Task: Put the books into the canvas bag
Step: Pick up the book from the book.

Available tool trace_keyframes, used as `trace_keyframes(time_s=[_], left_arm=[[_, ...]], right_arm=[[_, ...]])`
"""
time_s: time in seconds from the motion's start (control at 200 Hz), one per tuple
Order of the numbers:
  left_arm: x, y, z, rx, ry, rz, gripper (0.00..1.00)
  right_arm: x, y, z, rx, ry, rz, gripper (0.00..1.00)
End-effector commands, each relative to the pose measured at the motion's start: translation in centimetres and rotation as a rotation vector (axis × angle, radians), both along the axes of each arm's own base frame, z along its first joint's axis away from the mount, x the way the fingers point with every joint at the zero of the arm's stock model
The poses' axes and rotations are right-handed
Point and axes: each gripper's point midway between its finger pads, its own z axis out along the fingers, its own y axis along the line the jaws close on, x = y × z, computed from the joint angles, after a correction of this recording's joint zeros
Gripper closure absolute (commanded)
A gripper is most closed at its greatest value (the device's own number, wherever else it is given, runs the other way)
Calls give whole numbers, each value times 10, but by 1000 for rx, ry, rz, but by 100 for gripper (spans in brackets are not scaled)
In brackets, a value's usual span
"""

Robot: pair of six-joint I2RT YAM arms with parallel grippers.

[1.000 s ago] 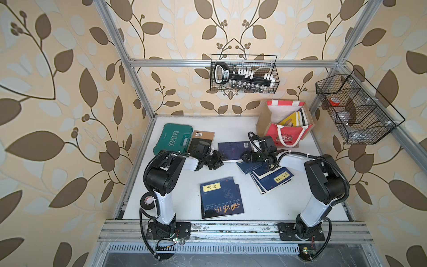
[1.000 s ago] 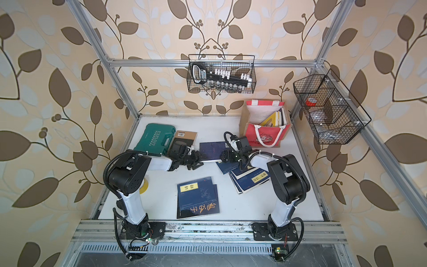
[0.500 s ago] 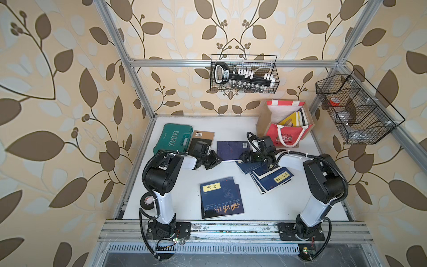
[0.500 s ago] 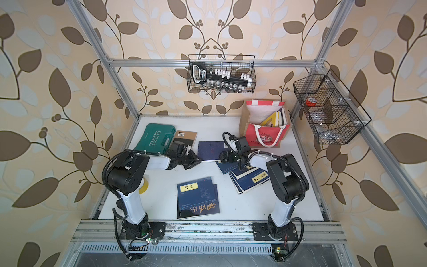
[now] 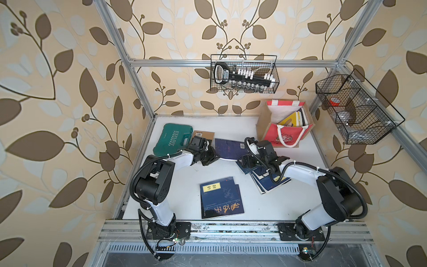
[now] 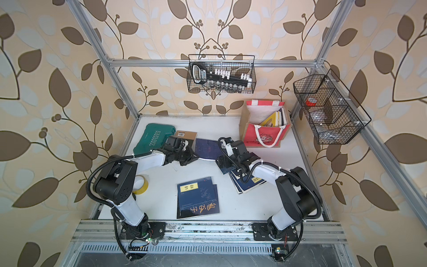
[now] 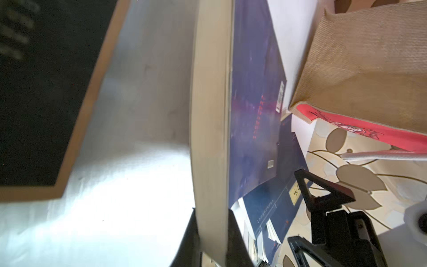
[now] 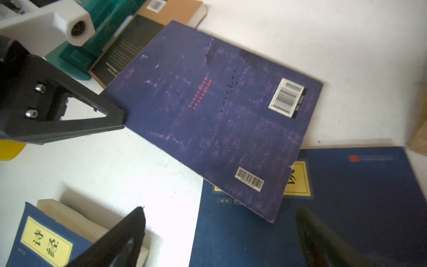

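Note:
My left gripper [image 5: 216, 158] [image 6: 195, 159] [image 7: 211, 215] is shut on the page edge of a purple book [image 5: 231, 149] [image 6: 208, 149] [image 7: 254, 115] [image 8: 219, 115] with barcodes on its cover. That book's far corner overlaps a pile of navy books [image 5: 270, 182] [image 6: 249, 182] [image 8: 346, 196]. My right gripper [image 5: 246, 161] [image 6: 223, 163] [image 8: 220, 213] hangs open just above that pile, holding nothing. Two more navy books [image 5: 219, 196] [image 6: 196, 196] [image 8: 46, 240] lie at the front middle. The canvas bag [image 5: 285, 136] [image 6: 263, 136] [image 7: 369, 57] stands at the back right with a yellow book [image 5: 292, 120] [image 6: 271, 120] and others inside.
A brown and black book [image 5: 204, 134] [image 6: 186, 134] [image 8: 129, 53] lies beside a green tool case [image 5: 173, 138] [image 6: 154, 138] at the back left. A yellow tape roll [image 6: 141, 185] sits by the left arm. Wire baskets [image 5: 243, 74] [image 5: 355, 111] hang on the back and right walls.
My left gripper has closed from partly open onto the purple book's edge. The right gripper has stayed open over the navy pile.

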Motion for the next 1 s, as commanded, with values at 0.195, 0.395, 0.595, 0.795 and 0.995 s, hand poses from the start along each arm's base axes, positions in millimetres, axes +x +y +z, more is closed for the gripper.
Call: trace_keyframes(time_s=[0.195,0.395,0.595,0.795,0.995], left_arm=[[-5,3,114,15,-214,-79,100],[-22,4,165,-16,-270,-100,100],[-40,3,184,-43,-283,-104,100],[-52,2,195,-48,-298,-116,100],[-63,-3,204,-69,-302,-134,100]], right_arm=[[-36,56,77,-93,-443,180,2],[-44,73,101,-147,-598,190,2],[-49,101,105,-184,-639,247,7],[-46,124,97,-207,-621,259,11],[-29,128,92,-260,-606,167,24]])
